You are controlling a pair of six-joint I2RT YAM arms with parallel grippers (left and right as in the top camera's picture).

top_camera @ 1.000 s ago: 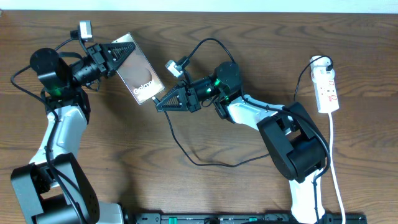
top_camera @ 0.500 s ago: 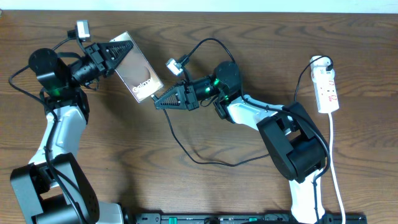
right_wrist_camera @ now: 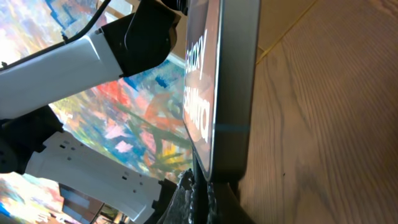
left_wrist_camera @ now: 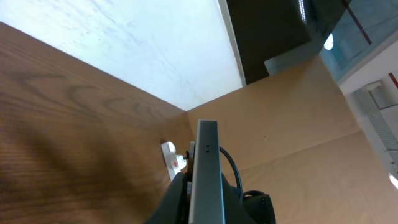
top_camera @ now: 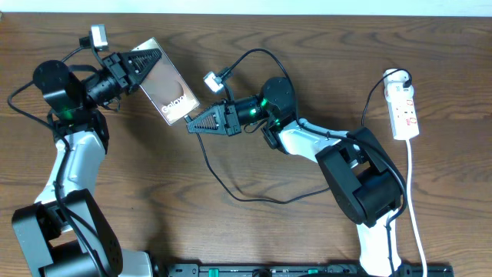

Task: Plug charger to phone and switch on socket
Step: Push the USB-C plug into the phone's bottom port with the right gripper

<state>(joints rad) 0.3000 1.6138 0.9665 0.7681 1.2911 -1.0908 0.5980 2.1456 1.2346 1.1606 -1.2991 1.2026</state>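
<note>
A dark brown wooden table [top_camera: 154,200] filled the overhead view, with a pale wall strip along its far edge. The phone [top_camera: 169,91] was raised off it and tilted, its glossy screen facing up and the white lettering at its lower end. The left gripper [top_camera: 152,63] was clamped on the phone's upper end, one finger on each side. In the left wrist view the phone [left_wrist_camera: 206,168] showed edge-on as a thin silver bar.

The right gripper [top_camera: 192,127] sat just beside the phone's lettered end, its pointed fingers pressed together on the charger [top_camera: 231,188]. That thin black cable dropped from the fingertips, curved away from the phone across the wood and rose toward the socket [top_camera: 404,109]. The connector tip itself could not be made out. The right wrist view showed the phone's edge [right_wrist_camera: 235,93] very close above the fingers [right_wrist_camera: 198,198].

The socket lay well apart from the phone, at the opposite side of the table, its white cord [top_camera: 413,196] trailing toward the near edge.
</note>
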